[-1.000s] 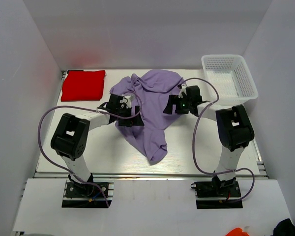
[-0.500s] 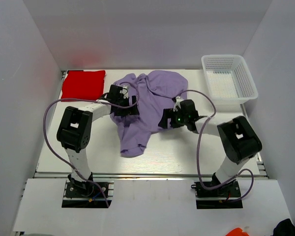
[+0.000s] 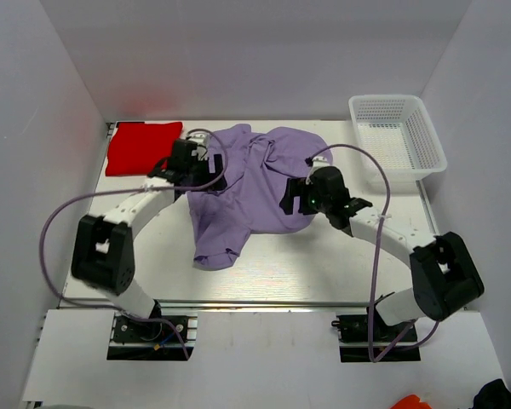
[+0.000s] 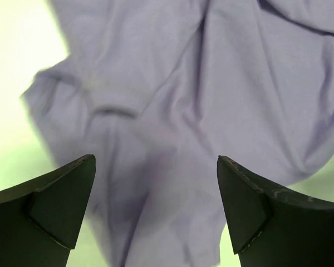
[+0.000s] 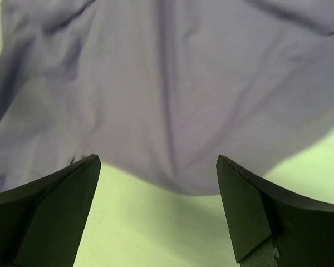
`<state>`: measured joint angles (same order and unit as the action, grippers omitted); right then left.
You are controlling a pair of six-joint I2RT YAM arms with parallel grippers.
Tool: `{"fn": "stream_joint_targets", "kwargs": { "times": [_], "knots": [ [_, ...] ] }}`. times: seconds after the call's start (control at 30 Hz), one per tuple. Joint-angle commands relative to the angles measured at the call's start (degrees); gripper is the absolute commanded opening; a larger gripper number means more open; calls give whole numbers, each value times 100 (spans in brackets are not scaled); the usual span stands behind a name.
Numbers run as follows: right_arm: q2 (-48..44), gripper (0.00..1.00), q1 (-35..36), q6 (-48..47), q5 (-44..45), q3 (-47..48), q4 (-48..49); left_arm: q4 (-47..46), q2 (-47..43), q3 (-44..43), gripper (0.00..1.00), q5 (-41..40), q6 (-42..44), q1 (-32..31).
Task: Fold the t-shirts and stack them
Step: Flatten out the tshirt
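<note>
The lavender t-shirt (image 3: 251, 187) lies crumpled in the middle of the table, one end trailing toward the front left. My left gripper (image 3: 206, 173) is at the shirt's back left edge, open, with the lavender cloth (image 4: 172, 100) beneath and beyond its fingertips (image 4: 83, 172) and nothing between them. My right gripper (image 3: 291, 198) is at the shirt's right edge, also open and empty; the shirt's hem (image 5: 172, 111) lies just past its fingertips (image 5: 228, 172) over bare table. The red t-shirt (image 3: 143, 146) is a folded rectangle at the back left.
A white mesh basket (image 3: 398, 136) stands at the back right corner. White walls close the table on the left, back and right. Both arms' purple cables loop above the table beside the shirt.
The lavender shirt has shifted left and back and lies flatter; its trailing end swung from front centre to front left. The left gripper moved back-left, and the right arm stretched out, its gripper rising.
</note>
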<state>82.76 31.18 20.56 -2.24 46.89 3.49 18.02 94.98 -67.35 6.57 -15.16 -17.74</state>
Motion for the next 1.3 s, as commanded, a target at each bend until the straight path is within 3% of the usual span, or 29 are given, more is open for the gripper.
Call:
{"fn": "stream_joint_targets", "kwargs": {
  "times": [0.0,0.13,0.4,0.43,0.5,0.7,0.73,0.8,0.83,1.1,1.27],
  "knots": [
    [-321,90,-120,220,1514,268,-664,403,-919,729,100,-814,-425,-2],
    [-366,90,-366,344,2612,119,-1183,790,-1227,1259,100,-1456,-742,-2],
    [-85,90,-1007,326,2422,4,-1272,422,-1167,1963,100,-1465,-848,51],
    [-41,90,-1026,309,2378,39,-1271,369,-1053,1963,96,-1465,-848,51],
    [56,90,-1105,256,2071,92,-1219,369,-641,1788,78,-1413,-848,113],
    [521,90,-1193,54,1745,303,-1043,140,-68,1594,47,-964,-744,174],
    [626,90,-1228,71,1745,329,-1017,140,-67,1594,25,-964,-743,226],
    [776,90,-1246,133,1727,460,-938,210,-15,1541,5,-1078,-743,227],
    [881,90,-1289,168,1640,548,-859,211,-15,1489,0,-1131,-743,227],
    [1559,82,-1483,282,1429,988,-569,202,-523,1690,0,-1193,-690,227],
    [1962,65,-1562,317,1481,1234,-551,201,-639,1743,0,-1245,-690,227]
  ]
}}
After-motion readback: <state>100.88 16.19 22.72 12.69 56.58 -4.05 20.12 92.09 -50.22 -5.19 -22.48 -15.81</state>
